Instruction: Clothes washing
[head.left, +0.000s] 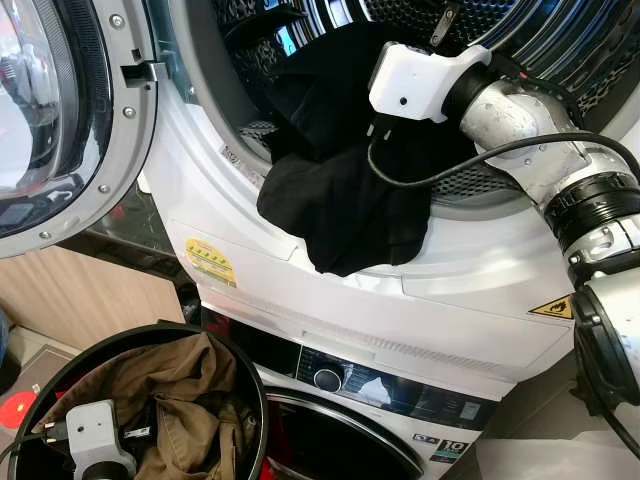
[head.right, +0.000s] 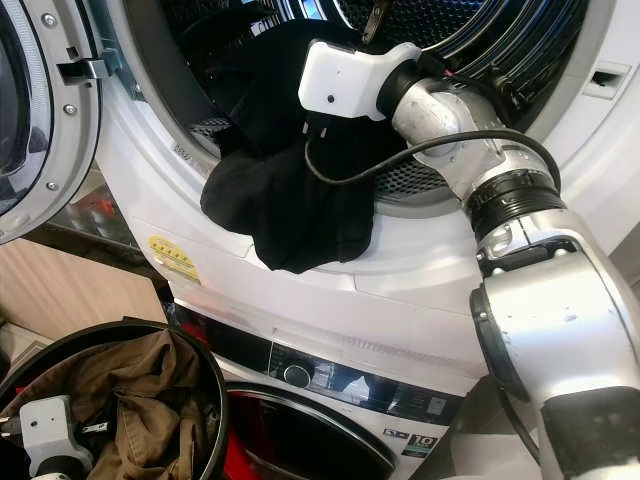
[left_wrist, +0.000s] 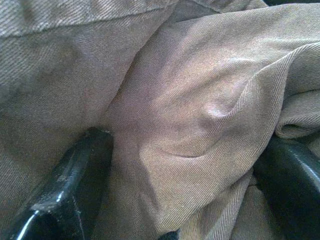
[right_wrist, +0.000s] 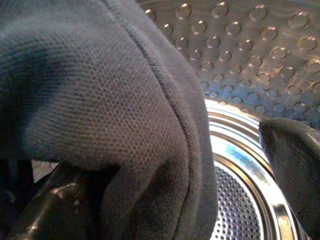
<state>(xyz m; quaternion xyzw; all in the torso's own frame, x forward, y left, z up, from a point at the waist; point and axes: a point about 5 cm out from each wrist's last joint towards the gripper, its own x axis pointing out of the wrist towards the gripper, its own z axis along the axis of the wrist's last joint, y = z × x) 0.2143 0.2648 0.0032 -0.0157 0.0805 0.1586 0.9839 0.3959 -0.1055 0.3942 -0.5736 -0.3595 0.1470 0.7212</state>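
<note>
Black garment (head.left: 340, 205): upper middle of the head views — half inside the drum (right_wrist: 250, 65) of the upper machine, half drooping over the white door rim (head.left: 460, 270) toward the bottom of the frame.
Long axis: runs from the drum mouth down and outward over the lip; the hanging end is the lower one.
Right gripper (right_wrist: 165, 165): reached into the opening from the upper right, wrist deep in the cloth. In its wrist view the fingers (right_wrist: 295, 170) stand apart with a thick fold of dark knit between them — I cannot tell whether they are truly pinching it.
Nearer arm: the right, by a wide margin; the cloth lies right at it, and the drum's dimpled wall sits beyond.
Brown garment (head.left: 180, 390): lower left, bunched in the black basket (head.left: 255, 400).
Left gripper (left_wrist: 185, 160): down in that basket, fingers spread with a ridge of brown twill between them, not visibly closed.
Likely next: push the black piece deeper so the hanging end clears the lip.
</note>
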